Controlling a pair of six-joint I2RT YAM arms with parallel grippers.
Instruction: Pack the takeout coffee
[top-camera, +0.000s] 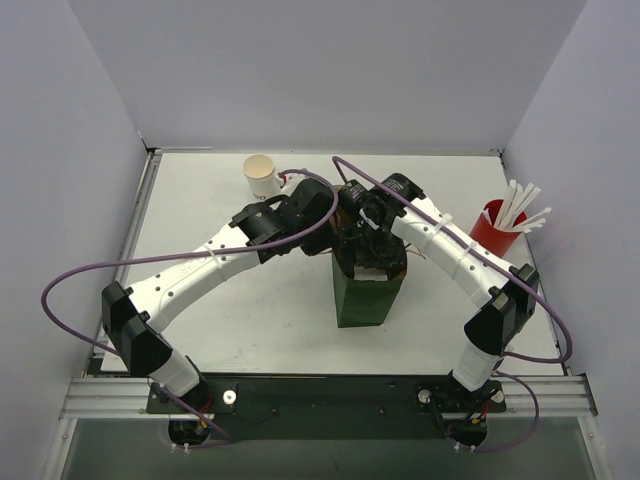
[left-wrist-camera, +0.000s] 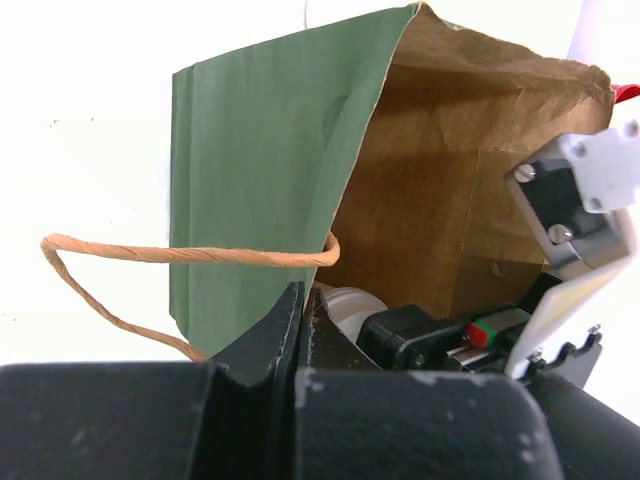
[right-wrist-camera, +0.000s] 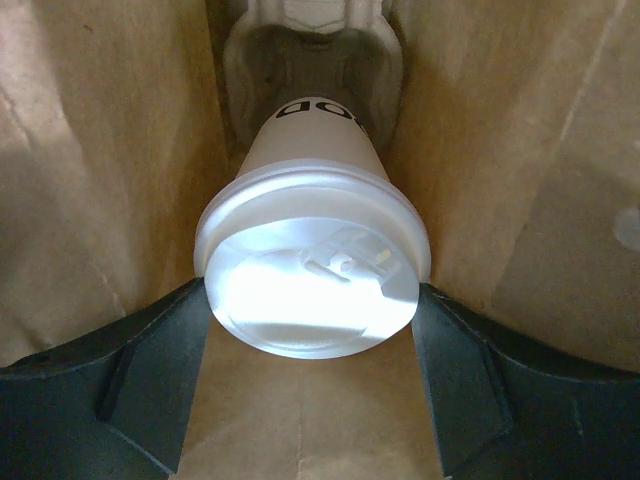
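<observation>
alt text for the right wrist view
A white lidded cup sits gripped between the right gripper and its dark fingers, down inside a brown paper bag. Beyond the cup, a moulded cardboard carrier shows at the bag's far end.

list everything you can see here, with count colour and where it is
lidded cup: one, white, whitish lid, inside the bag
open cup: one, white, tan inside, far side of the table
paper bag: one, green outside, brown inside, standing mid table
handles: two seen, tan twisted paper, on the bag
cup carrier: one, grey-brown, deeper in the bag beyond the lidded cup
red cup: one, right side of the table
straws: several, white, in the red cup
table: one, white
left gripper: black, shut on the bag's rim
right gripper: black, in the bag, gripping the lidded cup
</observation>
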